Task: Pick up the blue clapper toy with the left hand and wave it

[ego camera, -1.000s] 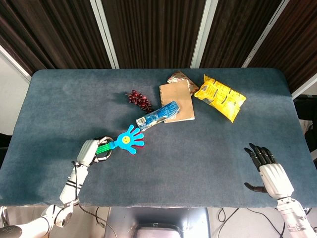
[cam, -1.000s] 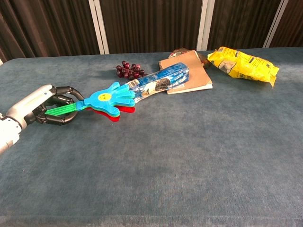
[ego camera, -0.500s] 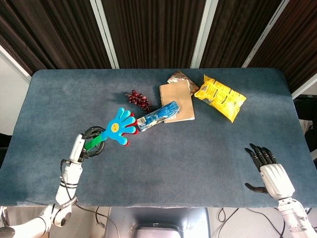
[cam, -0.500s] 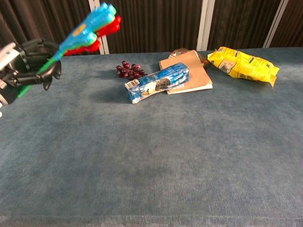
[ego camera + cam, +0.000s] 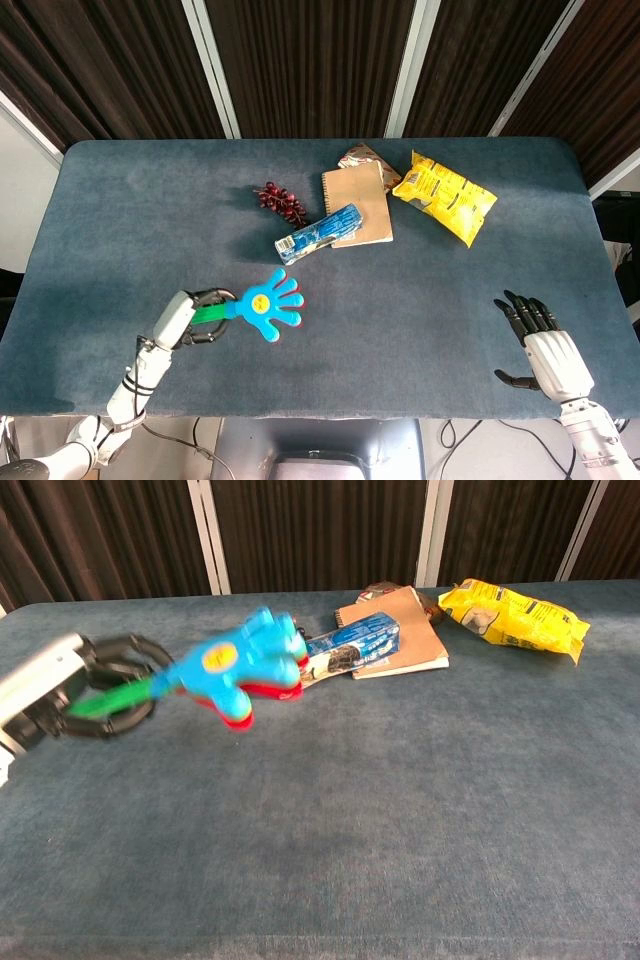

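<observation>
The clapper toy [image 5: 268,304] has blue hand-shaped paddles, a red one beneath, and a green handle. My left hand [image 5: 185,318] grips the green handle at the table's front left. In the chest view the clapper toy [image 5: 240,663] is blurred by motion and held off the table, its paddles pointing right, with my left hand [image 5: 75,688] at the left edge. My right hand [image 5: 540,345] hovers at the front right with fingers spread and nothing in it; the chest view does not show it.
Behind the toy lie a blue snack packet [image 5: 319,232], a brown notebook [image 5: 357,202], dark red grapes [image 5: 280,199], a yellow chip bag [image 5: 445,195] and a small brown wrapper [image 5: 355,156]. The blue table [image 5: 420,300] stretches bare between my hands.
My left hand has swung the clapper down and forward from its raised position half a second ago; a second ago it was low near the table. The right hand has not moved.
</observation>
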Robot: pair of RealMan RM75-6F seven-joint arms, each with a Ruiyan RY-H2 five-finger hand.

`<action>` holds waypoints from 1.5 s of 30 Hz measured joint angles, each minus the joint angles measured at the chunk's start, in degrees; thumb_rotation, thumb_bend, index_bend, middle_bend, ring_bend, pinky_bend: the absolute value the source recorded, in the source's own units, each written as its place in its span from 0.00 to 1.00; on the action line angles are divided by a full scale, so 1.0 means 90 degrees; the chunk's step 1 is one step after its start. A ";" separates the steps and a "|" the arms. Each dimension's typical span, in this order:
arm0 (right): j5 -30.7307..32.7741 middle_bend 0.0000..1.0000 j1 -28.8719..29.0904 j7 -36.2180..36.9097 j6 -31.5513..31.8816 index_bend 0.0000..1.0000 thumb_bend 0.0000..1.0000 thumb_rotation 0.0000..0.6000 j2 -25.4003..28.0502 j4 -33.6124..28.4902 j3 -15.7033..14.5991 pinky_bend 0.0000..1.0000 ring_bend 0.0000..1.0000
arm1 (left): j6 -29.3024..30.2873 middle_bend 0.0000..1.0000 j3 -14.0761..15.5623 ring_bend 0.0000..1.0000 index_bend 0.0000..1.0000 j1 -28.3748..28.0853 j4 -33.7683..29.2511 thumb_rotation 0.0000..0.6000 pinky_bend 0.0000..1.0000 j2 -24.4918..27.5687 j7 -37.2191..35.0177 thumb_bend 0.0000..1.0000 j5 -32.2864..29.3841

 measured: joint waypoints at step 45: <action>0.0000 0.00 -0.0020 0.0039 0.0019 0.00 0.20 1.00 0.0066 -0.0064 -0.0018 0.00 0.00 | -0.0658 0.79 -0.0589 0.57 0.83 -0.0269 -0.1824 1.00 0.75 0.1617 -0.1172 0.65 -0.0622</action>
